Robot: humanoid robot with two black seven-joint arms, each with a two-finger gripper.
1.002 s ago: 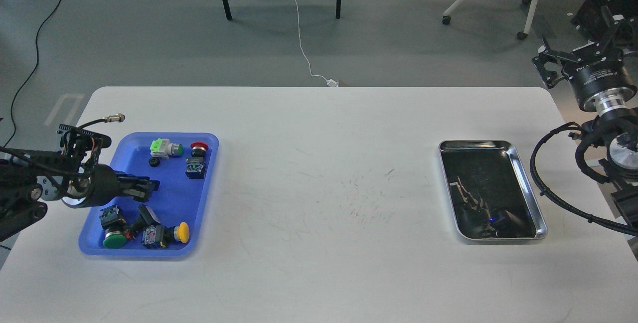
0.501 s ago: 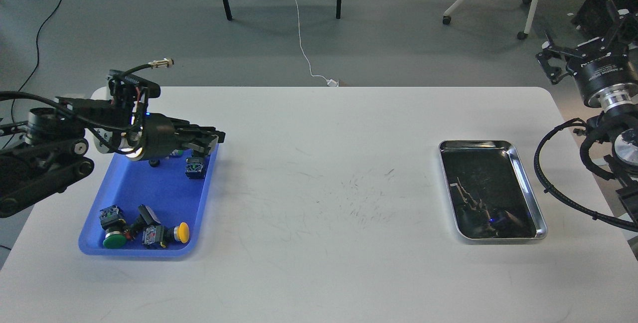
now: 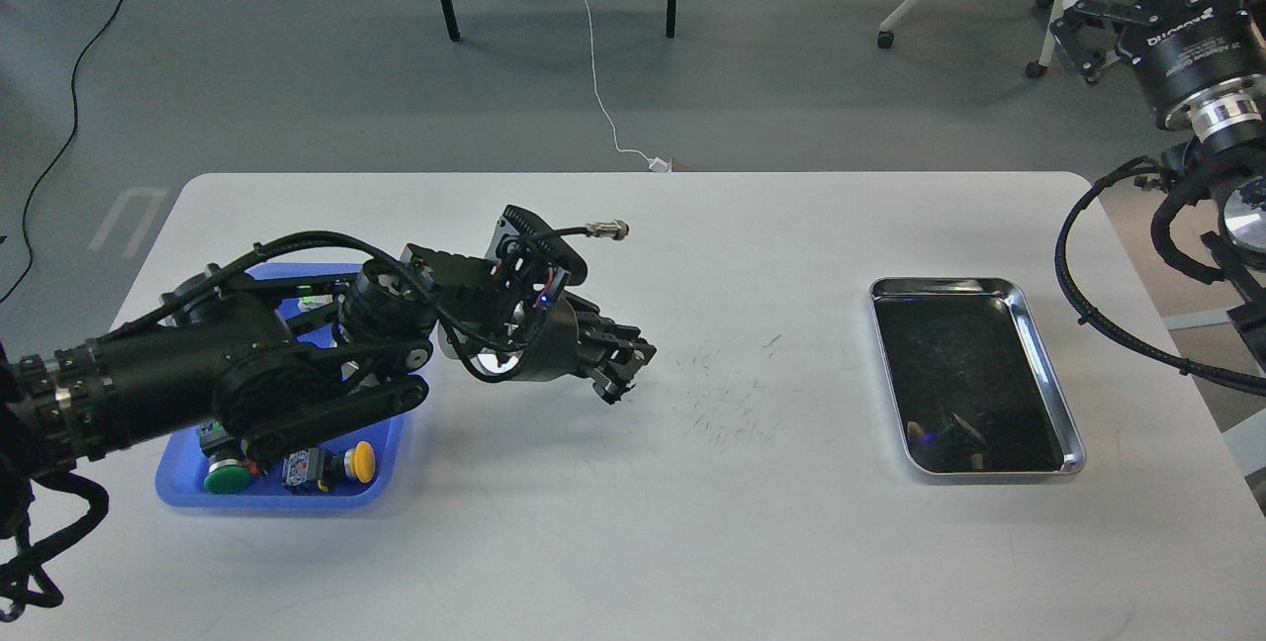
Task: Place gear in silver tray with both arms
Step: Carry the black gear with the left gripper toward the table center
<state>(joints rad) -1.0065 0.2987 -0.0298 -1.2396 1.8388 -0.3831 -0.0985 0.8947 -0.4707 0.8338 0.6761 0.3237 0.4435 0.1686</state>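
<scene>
The silver tray point(image 3: 1046, 364) lies on the right side of the white table, its dark bottom bare. My left arm reaches from the left across the blue tray point(image 3: 386, 483) towards the table's middle. Its gripper point(image 3: 618, 376) hangs low over the table, fingers curled close together and pointing right and down, well left of the silver tray. I cannot tell whether it holds anything. No gear shows; the arm hides the back of the blue tray. My right arm stands raised at the far right; its gripper end point(image 3: 1083, 28) is above and beyond the table's back right corner, partly cut off.
The blue tray holds a green push button point(image 3: 226, 473) and a yellow one point(image 3: 363, 461) at its front. Black cable loops point(image 3: 1073, 255) hang by the table's right edge. Chair legs and floor cables lie beyond the table.
My left arm has swung from over the blue tray to the right, its gripper now near the table's middle. My right arm has risen further up and back.
</scene>
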